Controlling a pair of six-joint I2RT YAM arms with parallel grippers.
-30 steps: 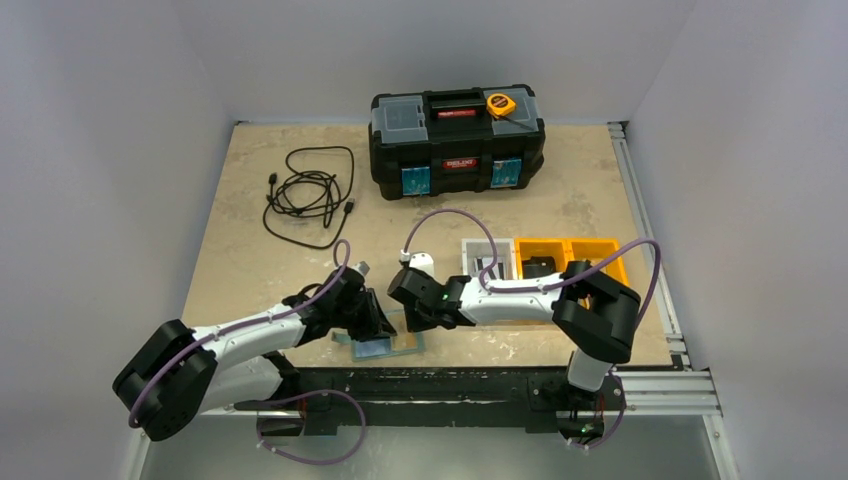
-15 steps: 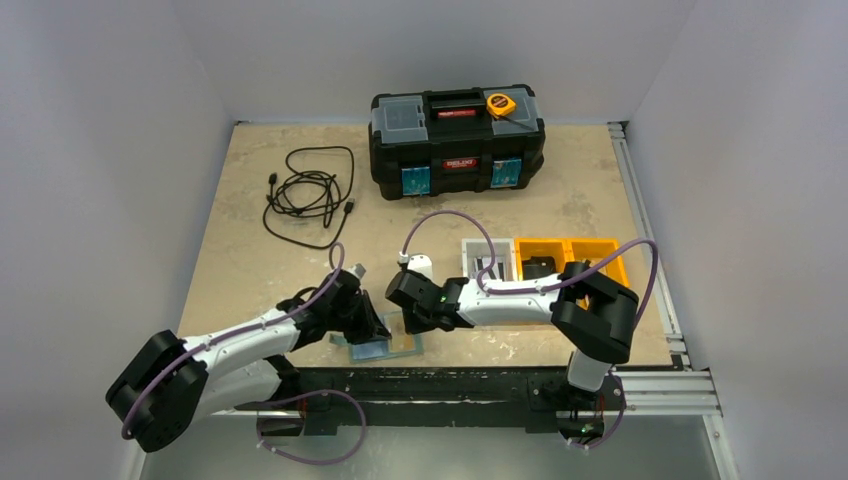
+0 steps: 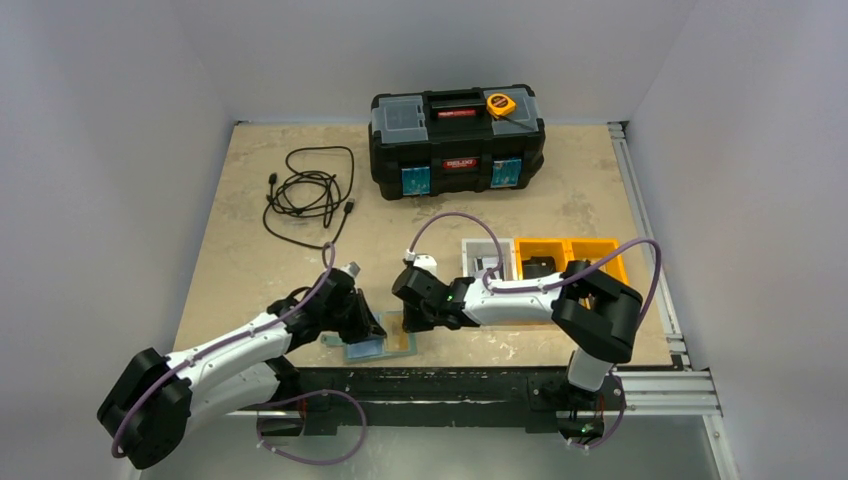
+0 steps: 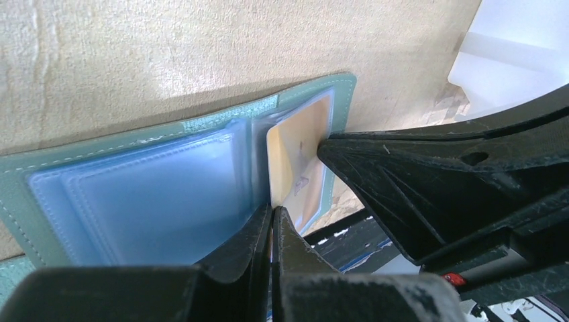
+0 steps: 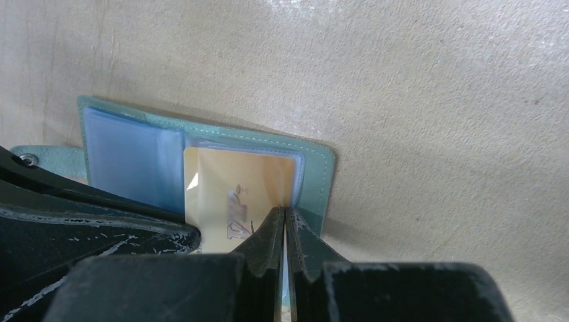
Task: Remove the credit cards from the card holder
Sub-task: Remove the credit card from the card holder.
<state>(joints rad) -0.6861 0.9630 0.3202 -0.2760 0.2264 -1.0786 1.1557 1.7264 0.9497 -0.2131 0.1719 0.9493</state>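
Table (image 3: 250,220): beige stone-look top that carries everything
Toolbox (image 3: 457,145): black with a red label and pale blue latches, at the far middle, lid down
Left arm (image 3: 230,350): white and black, reaching from the near left corner in toward the near middle
Right arm (image 3: 520,298): reaching from the near right leftward, low over the table, to the same spot
Cable (image 3: 308,195): black, loosely coiled at the far left, well apart from the arms
Orange bin (image 3: 575,255): on the right side, behind the right arm
White bin (image 3: 487,255): just beside the orange bin, on its left
Left gripper (image 4: 271,218): fingers pressed together, tips at the near left edge of the card beside the holder's fold; whether they pinch the card or a pocket sleeve cannot be told
Right gripper (image 5: 284,218): fingers pressed together, tips at the right edge of the card over the holder's right half; what lies between them cannot be told
Card holder (image 5: 134,154): teal-green, lying open and flat at the table's near edge between the two grippers, pale blue pockets facing up, small tab out to the left
Tan-orange card (image 5: 235,184): lying on the holder's right half, most of its face showing, its near end toward the table edge
Tape measure (image 3: 501,104): yellow, on the toolbox lid at the right
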